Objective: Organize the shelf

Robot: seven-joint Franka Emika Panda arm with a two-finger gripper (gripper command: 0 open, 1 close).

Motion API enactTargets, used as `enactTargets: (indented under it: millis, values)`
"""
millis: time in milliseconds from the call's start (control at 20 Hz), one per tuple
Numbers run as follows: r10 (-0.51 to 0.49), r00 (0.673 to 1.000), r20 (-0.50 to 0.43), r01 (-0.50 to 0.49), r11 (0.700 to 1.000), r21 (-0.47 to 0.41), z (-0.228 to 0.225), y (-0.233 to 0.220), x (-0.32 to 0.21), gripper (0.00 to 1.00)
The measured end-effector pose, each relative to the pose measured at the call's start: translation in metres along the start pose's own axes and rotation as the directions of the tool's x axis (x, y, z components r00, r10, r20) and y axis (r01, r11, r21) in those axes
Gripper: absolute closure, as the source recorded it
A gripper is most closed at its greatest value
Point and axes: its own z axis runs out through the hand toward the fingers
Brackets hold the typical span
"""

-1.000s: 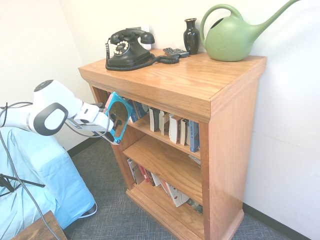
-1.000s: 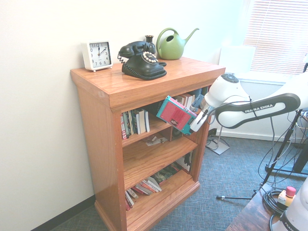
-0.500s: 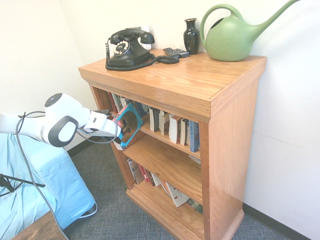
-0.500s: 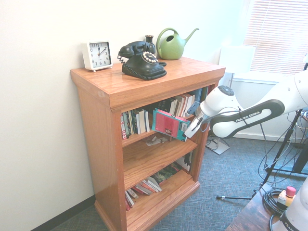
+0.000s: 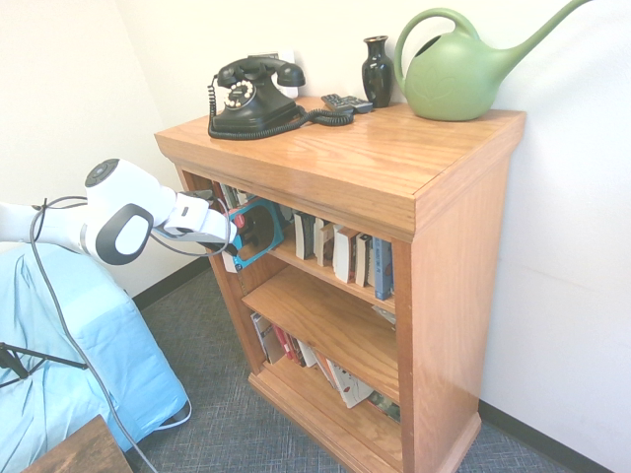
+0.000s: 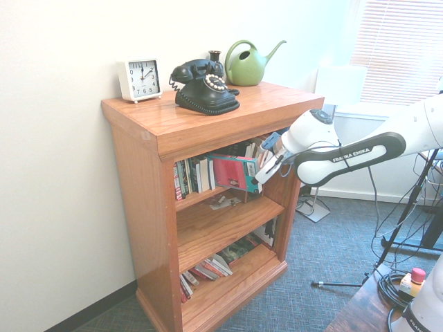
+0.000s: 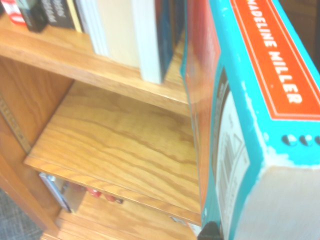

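Observation:
The shelf [image 5: 394,163] is an orange-brown wooden bookcase with three tiers, also seen from the other side as the shelf [image 6: 208,128]. My gripper [image 5: 229,239] is shut on a teal book [image 5: 258,232] with a red cover. It holds the book at the open front of the top tier, beside the row of standing books [image 5: 345,254]. In the second exterior view the gripper [image 6: 261,173] holds the book [image 6: 232,171] with its red cover showing, beside those books. The wrist view shows the book [image 7: 250,100] close up with an orange spine label, above the middle tier's board [image 7: 115,135].
On the top stand a black telephone [image 5: 254,96], a dark vase [image 5: 377,71], a green watering can [image 5: 458,71], a remote [image 5: 347,102] and a white clock [image 6: 139,79]. Books lean on the bottom tier [image 5: 315,365]. A blue-covered object [image 5: 69,365] sits at the left.
The arm has lifted the book and carried it from in front of the bookcase into the top tier's opening. The book has turned from tilted to nearly upright. The grip is unchanged.

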Motion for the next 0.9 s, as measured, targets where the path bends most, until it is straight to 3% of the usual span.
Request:
enactTargets:
  millis: [900]
  values:
    - [0.057, 0.996, -0.064, -0.055, 0.998, 0.037, 0.055, -0.049, 0.019, 1.00]
